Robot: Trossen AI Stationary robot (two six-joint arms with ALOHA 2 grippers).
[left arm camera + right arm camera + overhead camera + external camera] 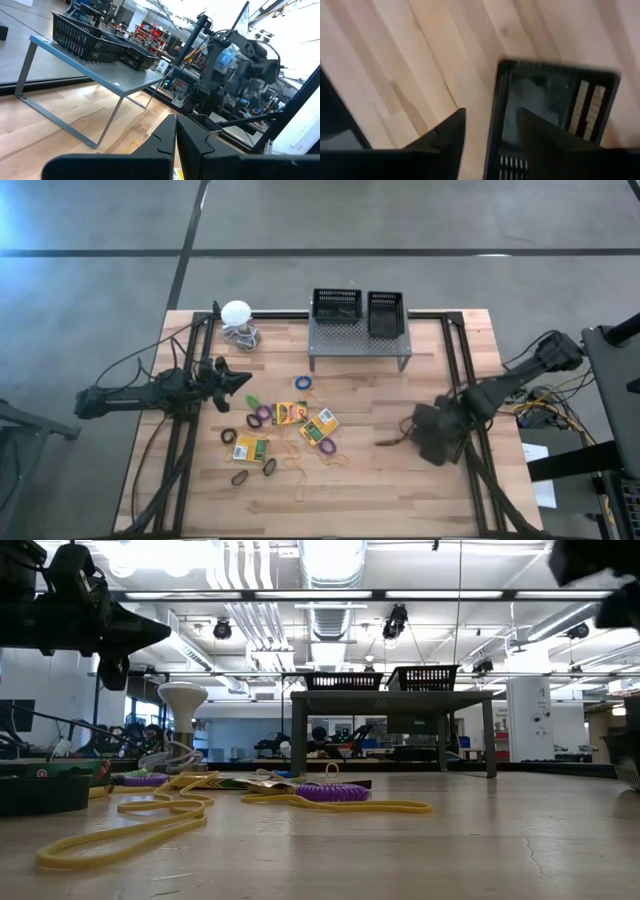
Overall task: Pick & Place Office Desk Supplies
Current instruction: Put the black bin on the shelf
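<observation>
Over the table's right side, the right gripper [487, 135] is hovering w/ fingers parted, straddling the near wall of a black mesh bin [555, 115] on the wood, not yet clamped; looks like the bin pick is in hand. Next: closing on that wall, lifting level. Left gripper [176, 137] is waiting pinched shut, holding nothing, near the crayon boxes [290, 413] and rubber bands [262, 414] at centre-left. Two more bins [337, 304] are sitting on the grey stand [358, 340]. No writing is legible.
</observation>
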